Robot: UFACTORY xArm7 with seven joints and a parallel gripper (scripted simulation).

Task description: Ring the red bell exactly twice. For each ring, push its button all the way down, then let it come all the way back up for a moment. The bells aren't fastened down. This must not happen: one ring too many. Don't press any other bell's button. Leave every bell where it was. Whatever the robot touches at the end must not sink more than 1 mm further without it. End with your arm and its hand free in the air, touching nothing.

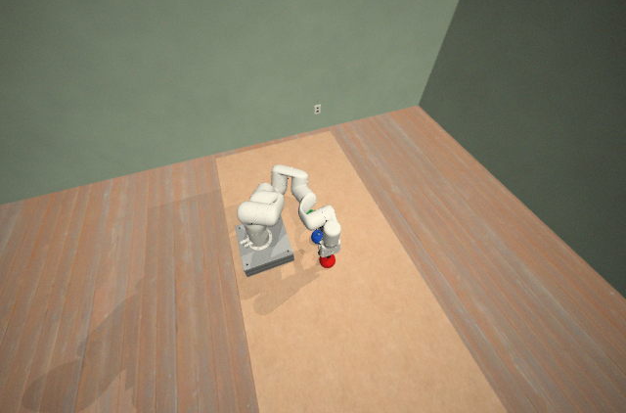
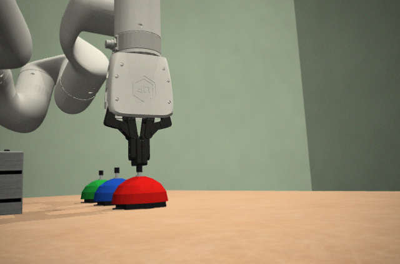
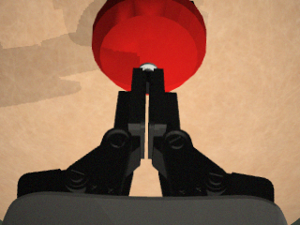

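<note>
The red bell point(image 1: 327, 260) point(image 2: 139, 190) point(image 3: 149, 36) is a red dome on a black base on the tan mat. Its small black button point(image 2: 139, 168) sticks up from the dome's top. My gripper point(image 2: 139, 161) point(image 3: 147, 87) point(image 1: 329, 252) is shut and empty, pointing straight down. Its fingertips rest on top of the button, directly over the dome's centre. In the wrist view the fingertips cover the button, with a light spot showing at their tip.
A blue bell point(image 2: 105, 189) point(image 1: 317, 236) and a green bell point(image 2: 91, 189) stand in a row behind the red one, each with its button up. The arm's grey base block point(image 1: 265, 253) point(image 2: 11, 181) is to the left. Wooden floor surrounds the mat point(image 1: 353, 338).
</note>
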